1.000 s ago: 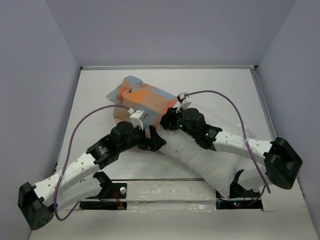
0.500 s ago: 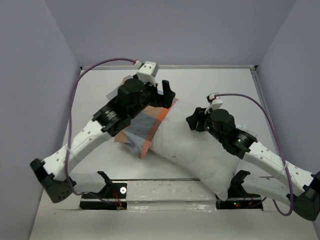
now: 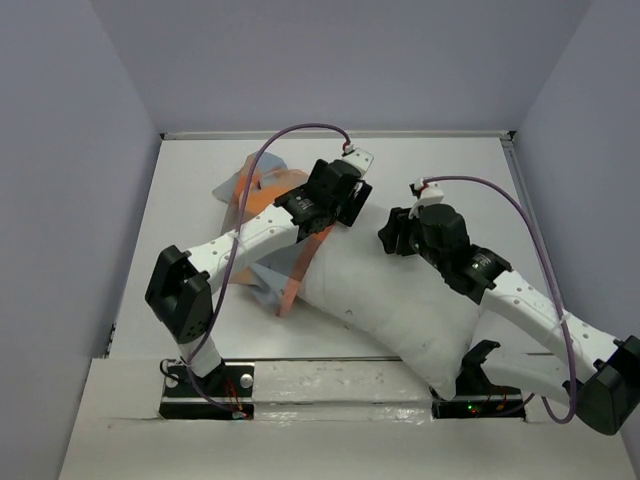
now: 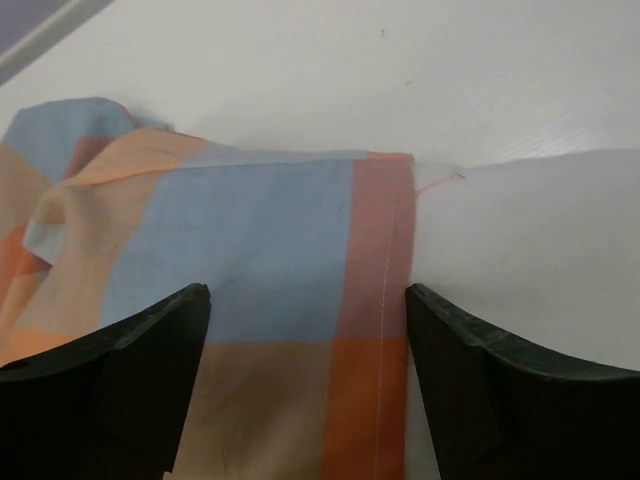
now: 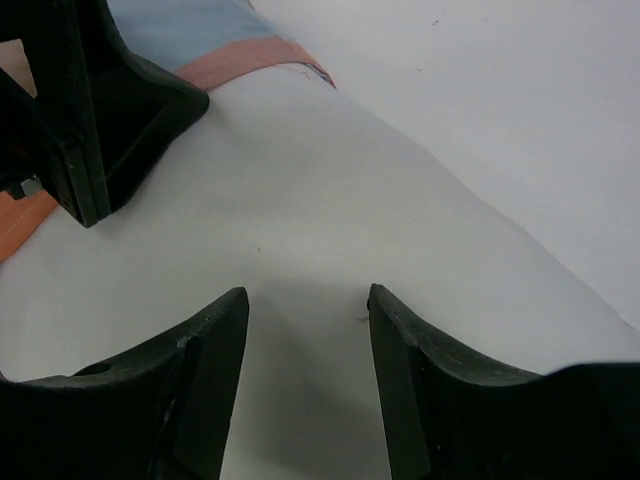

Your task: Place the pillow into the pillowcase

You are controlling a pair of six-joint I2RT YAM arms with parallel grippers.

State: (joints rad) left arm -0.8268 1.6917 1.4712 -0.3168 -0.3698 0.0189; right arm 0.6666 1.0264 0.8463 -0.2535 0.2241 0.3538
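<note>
Plump white rectangular pillow (image 3: pixel 390 295), end inside orange-peach-blue checked fabric pillowcase (image 4: pixel 250 250); left gripper (image 4: pixel 308 300) spread wide over hem; right gripper (image 5: pixel 307 300) parted over pillow, empty.

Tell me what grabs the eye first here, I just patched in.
A big white pillow lies diagonally across the middle of the top view, its far-left end tucked into the checked orange-and-blue pillowcase. Both arms meet there: the left pincer open above the case's orange hem, the right pincer open over bare pillow beside it.
</note>
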